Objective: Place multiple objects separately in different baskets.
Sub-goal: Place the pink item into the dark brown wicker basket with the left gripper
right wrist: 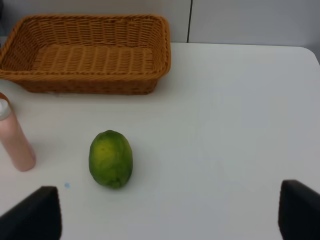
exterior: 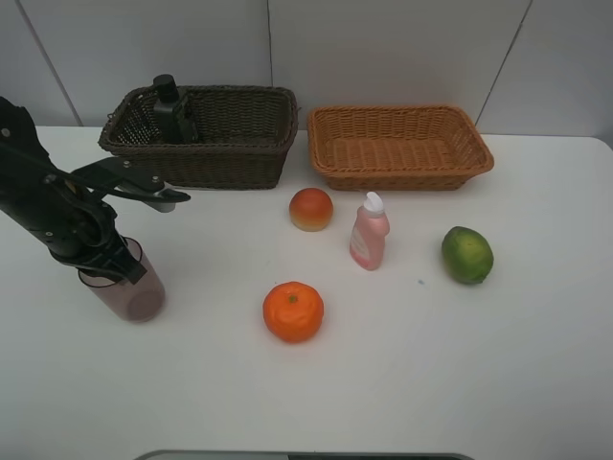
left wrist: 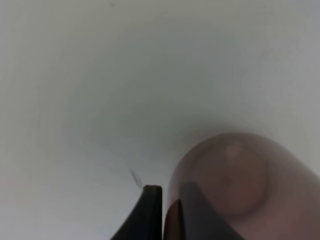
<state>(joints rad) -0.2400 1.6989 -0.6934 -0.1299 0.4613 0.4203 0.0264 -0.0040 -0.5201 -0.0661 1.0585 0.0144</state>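
My left gripper (exterior: 110, 259) is shut on the rim of the translucent purple-brown cup (exterior: 129, 292), which stands upright at the left of the table. In the left wrist view, one finger is inside and one outside the cup (left wrist: 240, 180) wall. The dark green-black bottle (exterior: 172, 107) stands in the dark brown basket (exterior: 239, 163). The orange-tan basket (exterior: 402, 172) holds nothing. The peach-like fruit (exterior: 311, 209), pink bottle (exterior: 369, 233), lime (exterior: 466, 254) and orange (exterior: 293, 311) lie on the table. My right gripper (right wrist: 170, 215) is open, short of the lime (right wrist: 110, 158).
The two baskets stand side by side at the back of the white table, against a grey wall. The right wrist view shows the orange-tan basket (right wrist: 90, 85) and the pink bottle (right wrist: 15, 142) beyond the lime. The right arm does not show in the exterior high view.
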